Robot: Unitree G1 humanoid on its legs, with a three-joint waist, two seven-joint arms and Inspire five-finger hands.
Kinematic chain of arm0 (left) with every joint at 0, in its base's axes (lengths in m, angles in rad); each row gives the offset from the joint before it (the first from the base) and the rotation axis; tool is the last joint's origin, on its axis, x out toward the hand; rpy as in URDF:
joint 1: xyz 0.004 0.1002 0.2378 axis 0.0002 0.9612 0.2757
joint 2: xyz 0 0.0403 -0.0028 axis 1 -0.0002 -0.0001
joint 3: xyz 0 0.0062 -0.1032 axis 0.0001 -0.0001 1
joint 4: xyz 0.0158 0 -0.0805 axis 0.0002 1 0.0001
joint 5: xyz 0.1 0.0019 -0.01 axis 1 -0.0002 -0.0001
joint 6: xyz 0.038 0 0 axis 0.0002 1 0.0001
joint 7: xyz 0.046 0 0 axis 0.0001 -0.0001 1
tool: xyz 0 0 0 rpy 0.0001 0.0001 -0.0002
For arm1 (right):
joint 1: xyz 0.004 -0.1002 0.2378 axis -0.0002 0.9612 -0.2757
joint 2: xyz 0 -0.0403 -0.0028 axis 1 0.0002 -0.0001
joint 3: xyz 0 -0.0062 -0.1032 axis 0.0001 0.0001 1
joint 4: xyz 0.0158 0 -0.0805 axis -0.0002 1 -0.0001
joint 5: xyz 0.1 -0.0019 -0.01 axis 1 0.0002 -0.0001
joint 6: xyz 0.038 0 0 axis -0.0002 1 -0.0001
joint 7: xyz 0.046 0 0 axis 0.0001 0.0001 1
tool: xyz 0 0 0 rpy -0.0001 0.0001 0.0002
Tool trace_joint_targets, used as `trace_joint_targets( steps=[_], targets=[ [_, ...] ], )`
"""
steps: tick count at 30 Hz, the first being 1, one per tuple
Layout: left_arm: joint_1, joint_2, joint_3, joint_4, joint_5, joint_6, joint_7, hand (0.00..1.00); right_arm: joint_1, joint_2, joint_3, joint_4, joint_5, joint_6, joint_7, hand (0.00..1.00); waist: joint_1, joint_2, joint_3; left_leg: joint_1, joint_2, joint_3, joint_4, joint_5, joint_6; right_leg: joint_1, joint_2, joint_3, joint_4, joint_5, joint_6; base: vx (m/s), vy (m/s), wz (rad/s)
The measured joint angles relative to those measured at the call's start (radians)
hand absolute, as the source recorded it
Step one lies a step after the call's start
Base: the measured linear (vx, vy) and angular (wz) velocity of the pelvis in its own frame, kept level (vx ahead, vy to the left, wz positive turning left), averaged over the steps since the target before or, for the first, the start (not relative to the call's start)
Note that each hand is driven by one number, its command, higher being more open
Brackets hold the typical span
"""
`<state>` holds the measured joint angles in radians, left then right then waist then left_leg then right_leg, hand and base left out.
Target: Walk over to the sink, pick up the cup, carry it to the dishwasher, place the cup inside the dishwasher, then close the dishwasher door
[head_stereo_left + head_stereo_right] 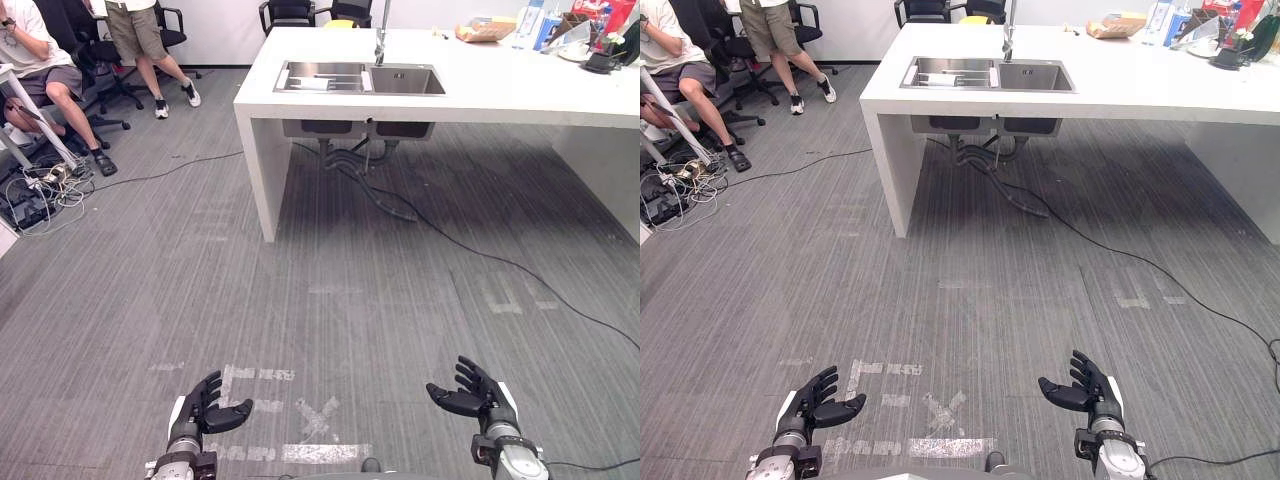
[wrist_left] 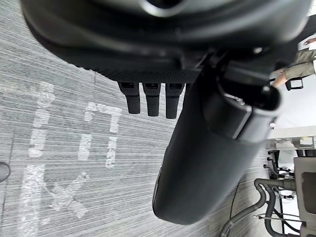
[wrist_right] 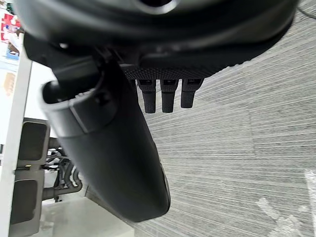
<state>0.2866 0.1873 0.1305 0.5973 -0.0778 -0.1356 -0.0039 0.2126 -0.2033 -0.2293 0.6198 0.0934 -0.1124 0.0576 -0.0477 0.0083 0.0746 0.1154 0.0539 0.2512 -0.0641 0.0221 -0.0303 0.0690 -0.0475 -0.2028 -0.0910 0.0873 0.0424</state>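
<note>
White counter (image 1: 480,100), sink (image 1: 405,82) lengthwise left-right

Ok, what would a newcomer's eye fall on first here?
The white counter with its steel sink stands ahead across the grey floor. The left hand and right hand hang open low in front, holding nothing. Two people are at the far left.

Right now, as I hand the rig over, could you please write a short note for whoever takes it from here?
Left hand: open, empty, held low over the floor.
Right hand: open, empty, likewise.
The sink is set in the white counter ahead, across a stretch of floor; the cup cannot be made out from here.
Done: nothing.
Left: walk to the sink, pick up the cup, load it in the dishwasher, close the door.
</note>
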Motion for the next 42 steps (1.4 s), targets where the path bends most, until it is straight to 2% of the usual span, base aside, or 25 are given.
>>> trace_joint_targets(
  steps=[19, 24, 27, 29, 31, 32, 33, 34, 36, 38, 39, 40, 41, 42],
  targets=[
    [0.000, -0.042, -0.001, -0.003, -0.027, 0.000, 0.000, 0.90, -0.006, 0.014, -0.042, 0.000, 0.001, 0.013, -0.024, 0.90, 0.001, -0.003, -0.001, 0.003, 0.000, 0.001, -0.006, -0.003, 0.001, 0.002, 0.001, -0.003, 0.000, -0.011, 0.000, 0.00, 0.000, 0.00],
    [0.001, -0.049, -0.001, -0.026, -0.052, 0.000, 0.004, 0.90, -0.010, 0.014, -0.042, 0.000, 0.001, 0.015, -0.025, 0.90, 0.001, -0.003, -0.001, -0.001, 0.002, 0.009, -0.005, -0.016, -0.004, -0.005, 0.003, 0.003, 0.000, -0.023, 0.006, 0.00, -0.002, -0.04],
    [0.004, -0.053, -0.002, -0.066, -0.068, 0.000, 0.008, 0.90, -0.026, 0.014, -0.042, 0.000, 0.001, 0.015, -0.029, 0.90, 0.002, -0.002, -0.001, -0.030, 0.004, 0.029, 0.018, -0.039, -0.003, -0.033, 0.003, 0.022, 0.002, -0.035, -0.007, 0.03, -0.002, -0.21],
    [0.004, -0.060, -0.002, -0.094, -0.082, -0.001, 0.017, 0.90, -0.046, 0.013, -0.045, 0.000, 0.001, 0.015, -0.036, 0.90, 0.004, 0.003, 0.003, -0.071, 0.012, 0.044, 0.074, -0.082, -0.001, -0.078, 0.000, 0.040, 0.047, -0.058, -0.003, 0.10, 0.017, -0.29],
    [0.006, -0.083, -0.004, -0.122, -0.095, 0.000, 0.023, 0.90, -0.055, 0.012, -0.050, -0.001, 0.001, 0.015, -0.044, 0.90, 0.004, 0.008, 0.015, -0.093, 0.015, 0.058, 0.137, -0.138, 0.006, -0.167, -0.021, 0.056, 0.230, -0.160, 0.016, 0.13, 0.049, -0.18],
    [0.007, -0.090, -0.014, -0.137, -0.101, 0.000, 0.024, 0.90, -0.052, 0.012, -0.050, -0.001, 0.001, 0.016, -0.045, 0.90, 0.001, -0.003, 0.023, -0.090, 0.001, 0.059, 0.166, -0.173, 0.011, -0.207, -0.048, 0.063, 0.353, -0.226, 0.022, 0.18, 0.069, -0.06],
    [0.007, -0.090, -0.023, -0.140, -0.101, 0.000, 0.025, 0.90, -0.051, 0.012, -0.050, -0.001, 0.001, 0.017, -0.046, 0.90, -0.002, -0.007, 0.025, -0.084, -0.007, 0.060, 0.172, -0.188, 0.014, -0.222, -0.062, 0.064, 0.415, -0.253, 0.031, 0.25, 0.089, -0.11],
    [0.004, -0.091, -0.041, -0.142, -0.103, 0.000, 0.026, 0.90, -0.056, 0.012, -0.048, -0.002, 0.001, 0.017, -0.045, 0.90, -0.005, -0.010, 0.032, -0.065, -0.021, 0.066, 0.172, -0.210, 0.018, -0.272, -0.091, 0.052, 0.548, -0.287, 0.044, 0.23, 0.075, -0.08],
    [-0.001, -0.088, -0.064, -0.174, -0.111, 0.000, 0.028, 0.90, -0.056, 0.016, -0.038, -0.004, 0.000, 0.022, -0.042, 0.90, -0.025, -0.012, 0.074, 0.009, -0.032, 0.045, 0.173, -0.246, 0.037, -0.391, -0.151, 0.024, 0.887, -0.287, 0.051, 0.24, 0.054, 0.14],
    [-0.004, -0.086, -0.073, -0.174, -0.113, -0.001, 0.032, 0.90, -0.043, 0.018, -0.038, -0.004, 0.000, 0.025, -0.039, 0.90, -0.026, -0.005, 0.078, 0.039, -0.029, 0.041, 0.174, -0.273, 0.033, -0.424, -0.160, 0.015, 0.913, -0.334, 0.026, 0.35, 0.019, 0.16],
    [-0.016, -0.082, -0.080, -0.172, -0.119, 0.000, 0.043, 0.90, -0.043, 0.014, -0.039, -0.006, 0.000, 0.026, -0.039, 0.90, -0.029, 0.000, 0.082, 0.069, -0.022, 0.031, 0.172, -0.302, 0.025, -0.477, -0.161, -0.005, 0.871, -0.350, 0.013, 0.51, -0.017, 0.25],
    [-0.028, -0.081, -0.082, -0.170, -0.119, -0.001, 0.044, 0.90, -0.044, 0.008, -0.039, -0.008, 0.000, 0.026, -0.039, 0.90, -0.038, 0.010, 0.088, 0.089, -0.010, 0.015, 0.170, -0.314, 0.017, -0.511, -0.155, -0.019, 0.818, -0.348, 0.015, 0.57, -0.078, 0.44],
    [-0.045, -0.082, -0.081, -0.163, -0.120, -0.001, 0.046, 0.90, -0.046, -0.001, -0.038, -0.008, 0.000, 0.027, -0.038, 0.90, -0.052, 0.027, 0.100, 0.109, 0.017, -0.002, 0.166, -0.319, -0.001, -0.537, -0.134, -0.040, 0.737, -0.327, 0.003, 0.65, -0.136, 0.59],
    [-0.065, -0.077, -0.079, -0.154, -0.120, -0.001, 0.048, 0.90, -0.047, -0.006, -0.038, -0.009, 0.000, 0.029, -0.037, 0.90, -0.061, 0.038, 0.110, 0.142, 0.041, -0.028, 0.150, -0.318, -0.002, -0.558, -0.100, -0.051, 0.601, -0.260, 0.002, 0.58, -0.150, 0.57]
  ],
)
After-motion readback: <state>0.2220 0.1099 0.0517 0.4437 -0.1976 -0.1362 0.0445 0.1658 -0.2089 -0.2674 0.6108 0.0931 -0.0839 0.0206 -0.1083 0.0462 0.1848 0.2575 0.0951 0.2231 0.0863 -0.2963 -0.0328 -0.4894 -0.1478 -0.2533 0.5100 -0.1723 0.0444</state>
